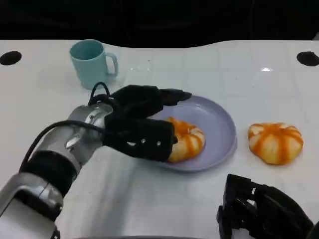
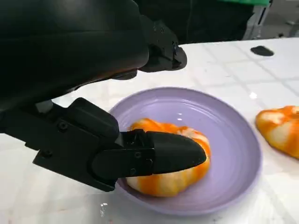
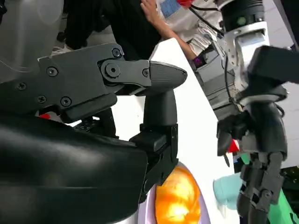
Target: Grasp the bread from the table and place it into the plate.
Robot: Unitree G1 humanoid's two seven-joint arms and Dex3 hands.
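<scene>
An orange-and-white bread [image 1: 190, 141] [image 2: 172, 181] lies inside the lilac plate [image 1: 219, 124] [image 2: 229, 140], on its left half. My left hand [image 1: 142, 124] [image 2: 84, 70] hovers over that side of the plate. Its thumb is above the bread's left part, and its other fingers are spread above the plate's far rim, apart from the bread. A second bread [image 1: 275, 142] [image 2: 281, 129] sits on the table to the right of the plate. My right hand [image 1: 261, 211] [image 3: 93, 116] stays low at the front right, holding nothing. In the right wrist view the bread [image 3: 180, 198] appears past its fingers.
A teal mug [image 1: 91, 62] stands at the back left, behind my left hand. Black round marks [image 1: 10, 58] sit near both far corners of the white table. A person's arm [image 3: 159, 18] reaches in beside the table in the right wrist view.
</scene>
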